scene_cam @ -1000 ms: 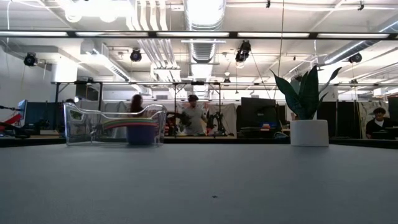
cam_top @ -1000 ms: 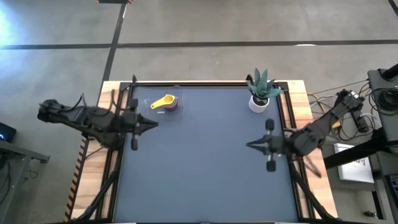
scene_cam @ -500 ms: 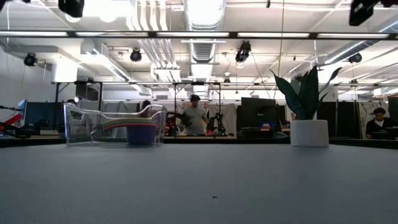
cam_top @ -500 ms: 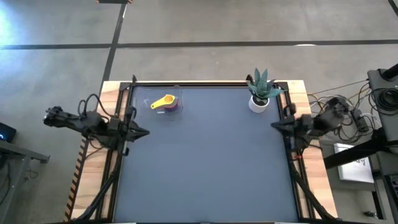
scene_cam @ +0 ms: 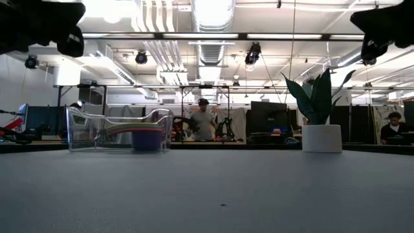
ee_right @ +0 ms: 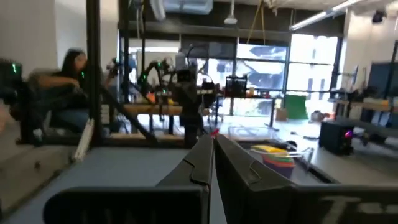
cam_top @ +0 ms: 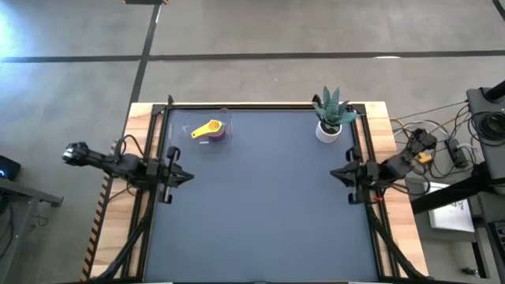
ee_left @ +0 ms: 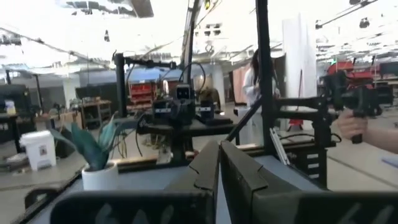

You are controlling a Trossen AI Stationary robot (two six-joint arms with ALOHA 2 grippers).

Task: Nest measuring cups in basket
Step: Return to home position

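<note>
Measuring cups [cam_top: 208,130]: nested stack in basket [cam_top: 189,127], beyond left claw [cam_top: 183,175], well apart from right claw [cam_top: 335,173]. Both claws pressed together, at table [cam_top: 260,213] edges. Nesting appears done; nothing left.

The clear plastic basket [cam_top: 189,125] stands upright near the table's far edge, on the left side. Inside it the measuring cups [cam_top: 210,131] sit nested in one stack. The yellow cup [cam_top: 207,128] is on top with its handle pointing left, and the purple cup [cam_top: 218,136] is at the bottom. Seen from table height, their coloured handles show in layers through the basket's wall.
</note>
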